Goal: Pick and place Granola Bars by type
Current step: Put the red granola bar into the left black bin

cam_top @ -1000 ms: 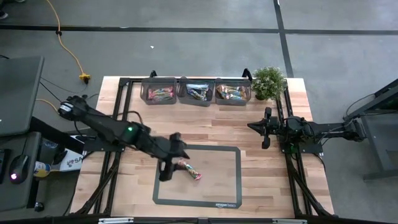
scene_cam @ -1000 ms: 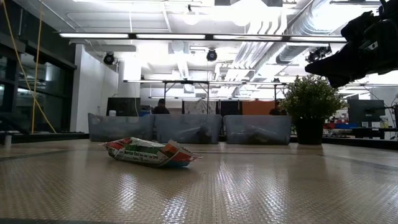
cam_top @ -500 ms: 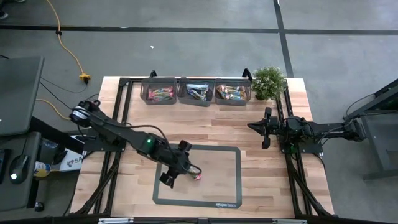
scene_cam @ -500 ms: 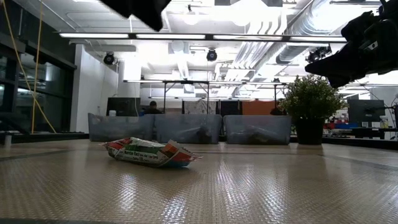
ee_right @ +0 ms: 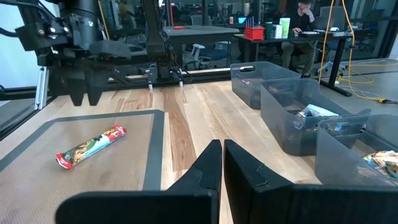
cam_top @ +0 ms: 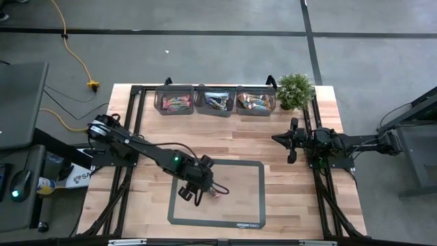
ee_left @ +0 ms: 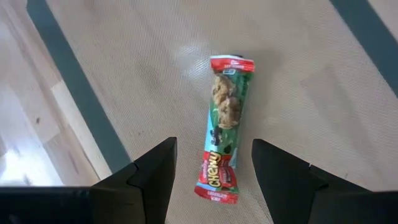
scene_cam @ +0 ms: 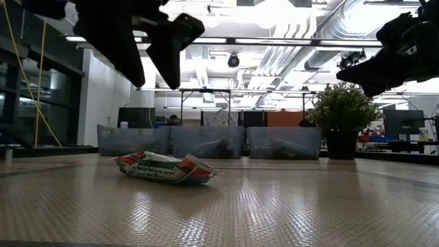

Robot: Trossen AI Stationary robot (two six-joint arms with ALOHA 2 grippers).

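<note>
Now, view by view, you have this.
High view: left gripper (cam_top: 193, 190) hangs over the mat (cam_top: 246, 205), near its left edge; granola bar (cam_top: 214, 194) just beside it.
Low view: bar lies flat on the mat, open jaws above it, apart.
Left wrist view: bar's near end sits between your spread fingers (ee_left: 157, 171), untouched.
Right wrist view: right gripper (ee_right: 222, 155) closed, empty, by the table's right edge.
</note>
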